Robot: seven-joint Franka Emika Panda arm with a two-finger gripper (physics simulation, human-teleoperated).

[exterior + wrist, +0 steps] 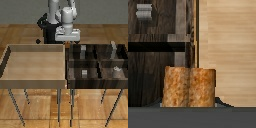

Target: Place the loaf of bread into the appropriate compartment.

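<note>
The loaf of bread [189,87] is a brown, crusty lump that shows close up in the wrist view, held between the jaws, with only slivers of grey finger visible at its lower sides. My gripper [67,43] is shut on it and hangs above the line where the light wooden tray [35,65] meets the dark compartment box [97,82]. In the exterior view the loaf is a small orange-brown patch under the hand. Below the loaf, the wrist view shows the dark box's divider walls [158,46] on one side and the light tray floor [228,45] on the other.
The dark box is split into several compartments. Small grey objects lie in some of them [84,73] [116,69] [83,49], and one shows in the wrist view [144,11]. Both containers stand on thin legs over a wooden floor. The robot base [50,30] stands behind them.
</note>
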